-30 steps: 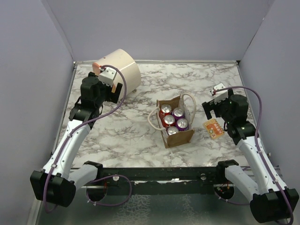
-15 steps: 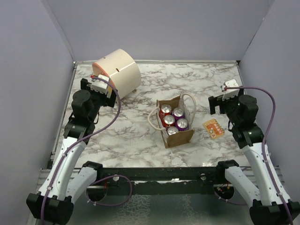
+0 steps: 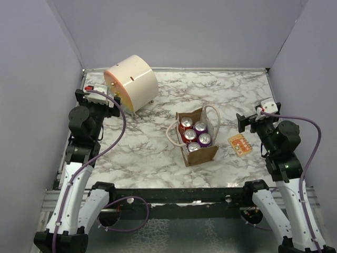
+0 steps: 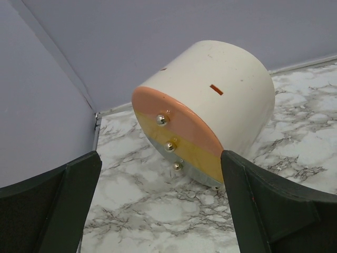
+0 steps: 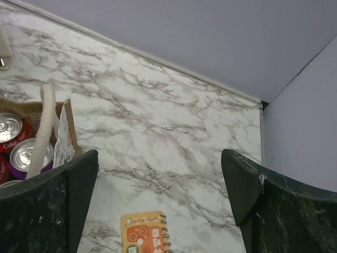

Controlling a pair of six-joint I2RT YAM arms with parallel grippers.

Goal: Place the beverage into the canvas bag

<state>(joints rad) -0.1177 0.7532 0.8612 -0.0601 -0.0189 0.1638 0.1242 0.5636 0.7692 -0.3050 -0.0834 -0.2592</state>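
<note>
The tan canvas bag (image 3: 199,151) with whitish rope handles stands upright mid-table and holds several beverage cans (image 3: 190,135), red and purple, all upright. In the right wrist view the bag's edge (image 5: 65,136), one rope handle (image 5: 46,126) and two can tops (image 5: 29,153) show at the far left. My left gripper (image 3: 103,101) is open and empty at the far left, facing the cream cylinder; it shows in its wrist view (image 4: 158,211). My right gripper (image 3: 246,120) is open and empty to the right of the bag, as in its wrist view (image 5: 158,205).
A large cream cylinder (image 3: 131,81) with a striped peach, yellow and grey end lies on its side at the back left, also in the left wrist view (image 4: 210,105). An orange spiral notebook (image 3: 240,145) lies flat right of the bag, also in the right wrist view (image 5: 145,234). Grey walls enclose the table.
Both arms drew back and outward. The left gripper moved left, away from the cylinder. The right gripper moved right, away from the bag. Bag and cans did not move.
</note>
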